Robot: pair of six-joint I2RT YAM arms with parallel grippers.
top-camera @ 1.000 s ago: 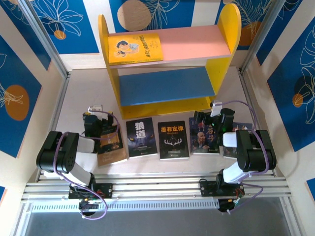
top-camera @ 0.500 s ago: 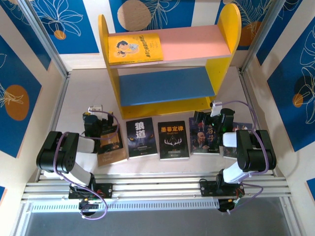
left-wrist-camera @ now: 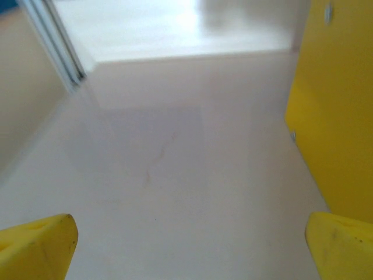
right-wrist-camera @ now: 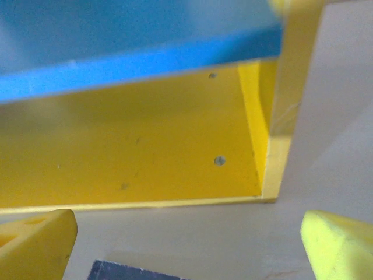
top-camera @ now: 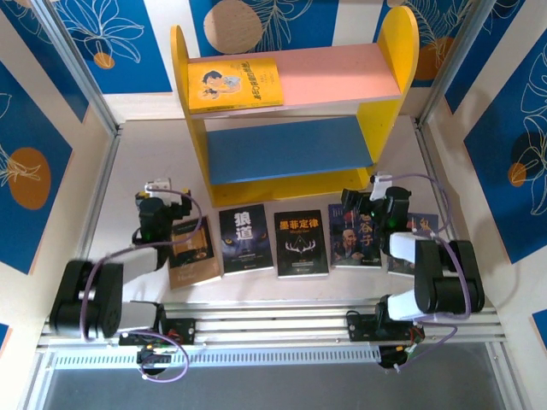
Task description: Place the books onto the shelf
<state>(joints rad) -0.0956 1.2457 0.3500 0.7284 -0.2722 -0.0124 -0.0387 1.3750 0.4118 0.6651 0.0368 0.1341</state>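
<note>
Two arms have unfolded over the last second: both elbows have dropped toward 6 o'clock, near the bases, and both wrists have risen a little. The left gripper (top-camera: 156, 207) now hangs over the far left corner of the brown book (top-camera: 193, 253), fingers spread wide and empty. Its wrist view shows bare table (left-wrist-camera: 175, 151) between the fingertips and the shelf's yellow side panel (left-wrist-camera: 335, 111) at 3 o'clock. The right gripper (top-camera: 373, 202), likewise spread wide and empty, sits above the far edge of the books (top-camera: 301, 243) at the row's right end and faces the shelf's lower opening. All five books lie flat in a row on the table at 6 o'clock of the shelf (top-camera: 291, 184). None is lifted, so loading has not yet begun and the motion is judged an approach. Farther off, the blue board (top-camera: 286, 147) is bare, and the pink board (top-camera: 342, 73) carries the yellow cartoon book (top-camera: 235, 84).
</note>
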